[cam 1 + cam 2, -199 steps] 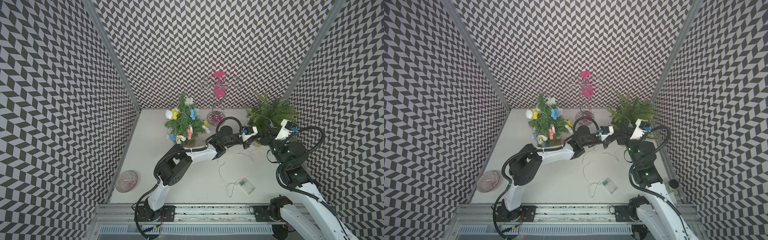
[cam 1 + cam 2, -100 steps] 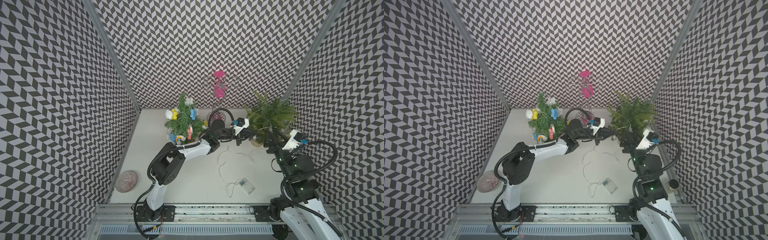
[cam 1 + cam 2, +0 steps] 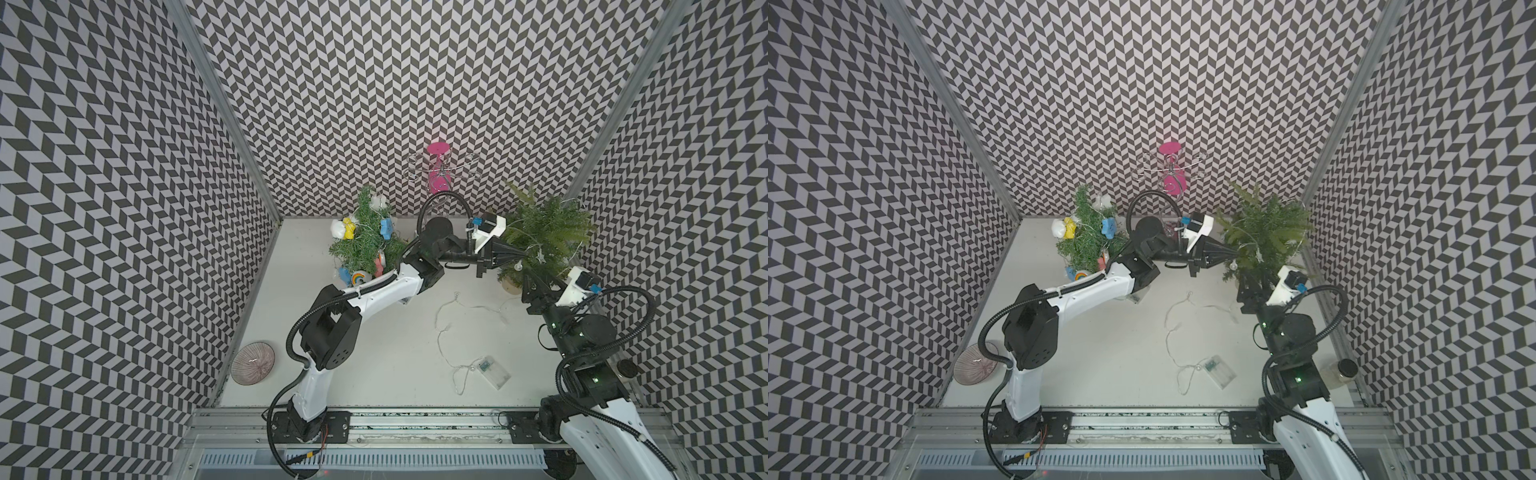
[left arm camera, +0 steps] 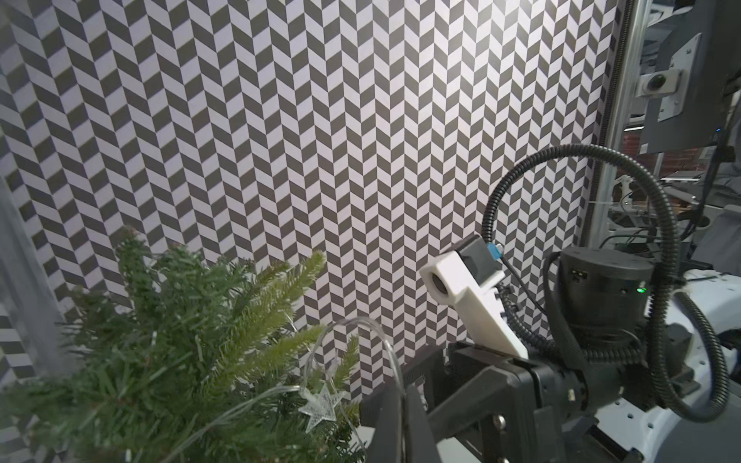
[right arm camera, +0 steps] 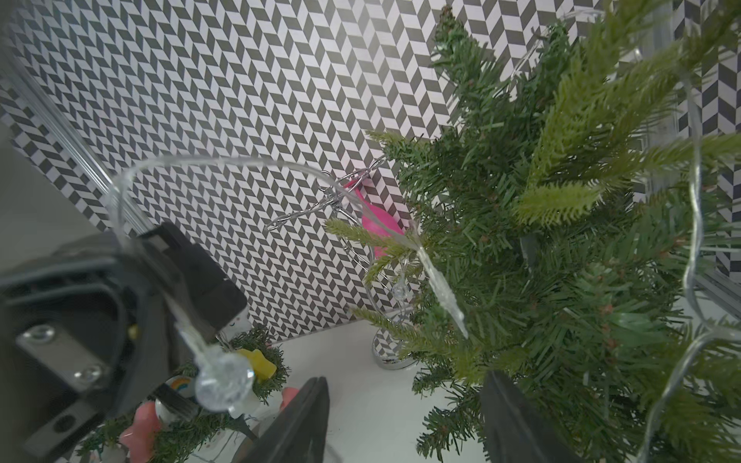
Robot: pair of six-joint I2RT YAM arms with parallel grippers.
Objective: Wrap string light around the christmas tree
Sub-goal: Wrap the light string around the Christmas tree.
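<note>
The green christmas tree (image 3: pixel 548 232) (image 3: pixel 1266 232) stands in a pot at the back right, with part of the string light draped on its branches. My left gripper (image 3: pixel 519 252) (image 3: pixel 1235 250) reaches the tree's left side and is shut on the clear wire (image 4: pixel 385 344), next to a star light (image 4: pixel 320 405). The remaining string light (image 3: pixel 440 328) trails over the table to its battery box (image 3: pixel 492 371) (image 3: pixel 1219 371). My right gripper (image 3: pixel 528 284) (image 5: pixel 405 421) is open by the tree's lower branches, holding nothing. A round bulb (image 5: pixel 224 383) hangs by the left gripper.
A smaller tree with coloured ornaments (image 3: pixel 365 245) stands at the back left behind the left arm. A pink stand with wire arms (image 3: pixel 438 174) sits at the back wall. A ribbed bowl (image 3: pixel 252 363) lies at the front left, a jar (image 3: pixel 1343 370) at the right edge.
My right gripper has opened, let go of the string and moved down and towards the front. My left gripper lifted the wire up against the tree.
</note>
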